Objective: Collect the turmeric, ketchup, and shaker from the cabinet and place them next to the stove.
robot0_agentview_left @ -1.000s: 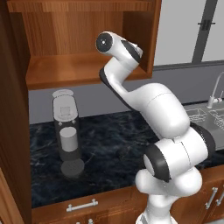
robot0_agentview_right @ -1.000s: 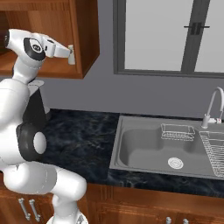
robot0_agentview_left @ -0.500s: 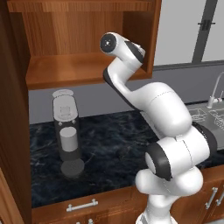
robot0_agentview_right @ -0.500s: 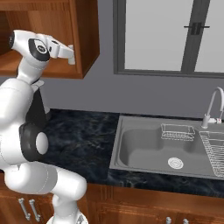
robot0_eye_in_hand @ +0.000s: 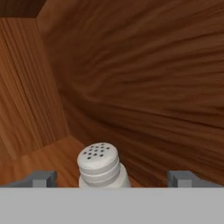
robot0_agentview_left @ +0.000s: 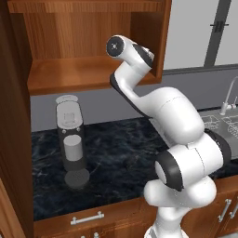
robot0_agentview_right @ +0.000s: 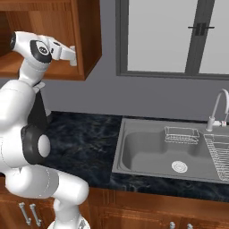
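Reaching into the cabinet (robot0_agentview_left: 93,74)
Gripper (robot0_eye_in_hand: 112,178) stood fully spread, holding nothing; the shaker (robot0_eye_in_hand: 99,165) sat between its fingertips at 6 o'clock.

Raised arm, tool (robot0_eye_in_hand: 112,179) wide open

No text, label, brand, number or sign can be read anywhere in these views — the wooden surfaces and the countertop are all plain.
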